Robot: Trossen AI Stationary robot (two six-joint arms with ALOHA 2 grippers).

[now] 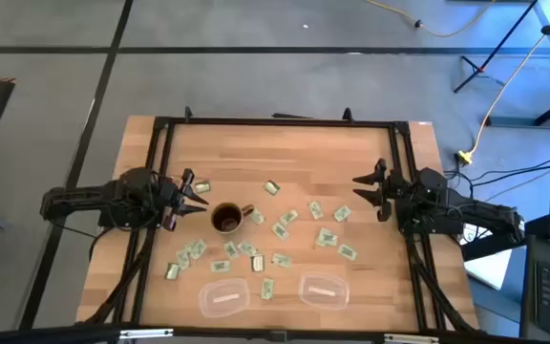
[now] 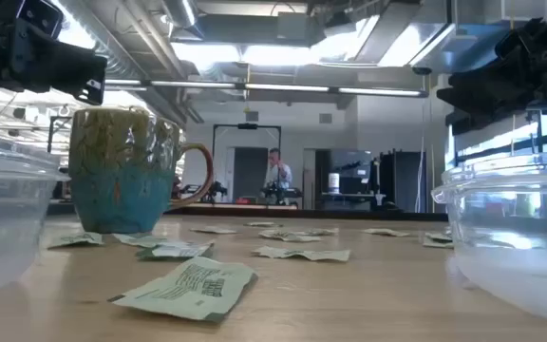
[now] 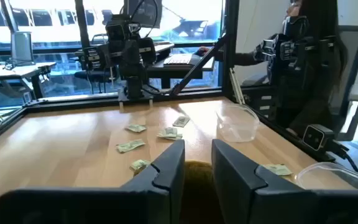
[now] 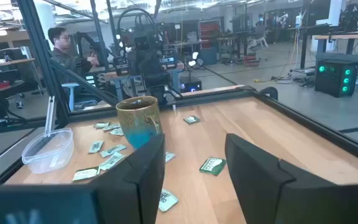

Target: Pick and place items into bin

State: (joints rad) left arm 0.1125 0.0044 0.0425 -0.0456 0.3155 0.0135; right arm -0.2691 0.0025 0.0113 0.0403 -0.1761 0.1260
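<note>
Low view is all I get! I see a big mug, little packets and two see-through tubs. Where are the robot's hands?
Observer: From above, the left gripper is open, close beside the mug, on the left arm's side of it.
Operator: And the other hand?
Observer: The right gripper is open too, over the table's right side, well away from the mug.
Operator: Where are most packets?
Observer: Most packets lie scattered between the mug and the right arm, and one lies between the two clear tubs.
</note>
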